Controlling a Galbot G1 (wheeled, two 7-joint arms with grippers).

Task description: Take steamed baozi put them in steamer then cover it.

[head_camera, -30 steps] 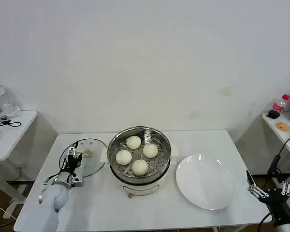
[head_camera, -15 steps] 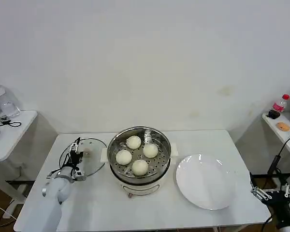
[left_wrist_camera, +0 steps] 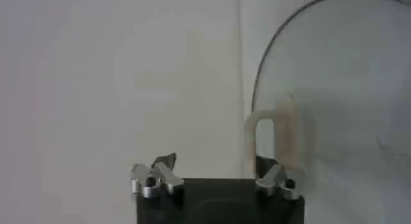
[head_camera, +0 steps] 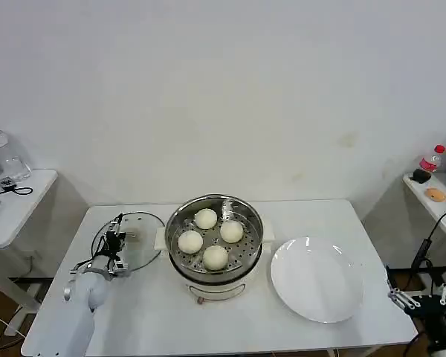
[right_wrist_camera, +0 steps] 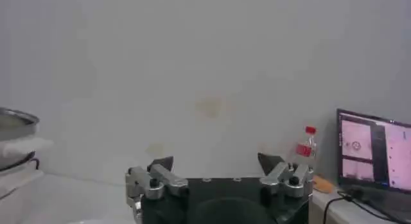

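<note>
Jaws on the left gripper (left_wrist_camera: pixel 217 180) stand open, with nothing between them. One jaw sits right by the small cream handle (left_wrist_camera: pixel 271 138) of the glass cover (left_wrist_camera: pixel 347 84), but I cannot tell if it touches it. From the head view, the left gripper (head_camera: pixel 113 253) is over the cover (head_camera: pixel 134 242), which lies flat on the white surface (head_camera: pixel 149 312), just to the left of the steamer.

The right gripper (right_wrist_camera: pixel 217 177) also has its jaws open and holds nothing. It waits off the right end of the surface (head_camera: pixel 420 301), well away from everything.

All four steamed baozi (head_camera: pixel 210 238) sit inside the steamer (head_camera: pixel 214 236), on the tray with holes. They are close together, two at the back and two at the front. The white plate (head_camera: pixel 317 279) is on the right of the steamer, and it has nothing on it.

So the first part looks done: the buns are in the pot. The cover is not on yet. What is left, I think, is to grab the cover by its handle, lift it, carry it over the steamer and set it down on top. The left gripper seems to be getting ready for that grab. The handle is small, so the jaws need to line up on both sides of it before they close.
</note>
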